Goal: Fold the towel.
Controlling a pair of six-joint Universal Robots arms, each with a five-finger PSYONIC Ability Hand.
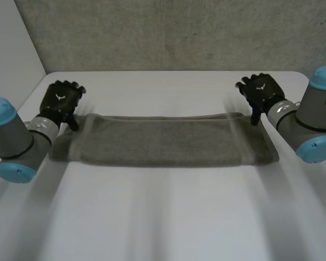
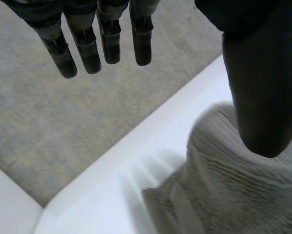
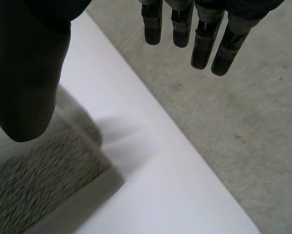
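Looking at this one, the towel (image 1: 163, 141) lies flat across the middle of the white desk (image 1: 163, 217) as a long grey-brown strip. I'd say it's already doubled over lengthwise, going by the thick layered edge in the right wrist view. The left hand (image 1: 59, 100) sits at the towel's far left corner and the right hand (image 1: 262, 92) at the far right corner. Both are open: in each wrist view the fingers (image 2: 87, 48) hang straight with the thumb well apart from them. The thumb is over the cloth and nothing is pinched.

Handling-wise, my guess is light, soft terry with zero stiffness, so it'll sag and drag anywhere it isn't held. It's not slippery or fragile, and the nap should give decent grip. Best place to grab, I reckon, is right at those two far corners, thumb on top and fingers underneath, catching all the layers at once. Miss the lower layer and the fold goes crooked. Lift both ends evenly too, or the middle will droop and bunch.
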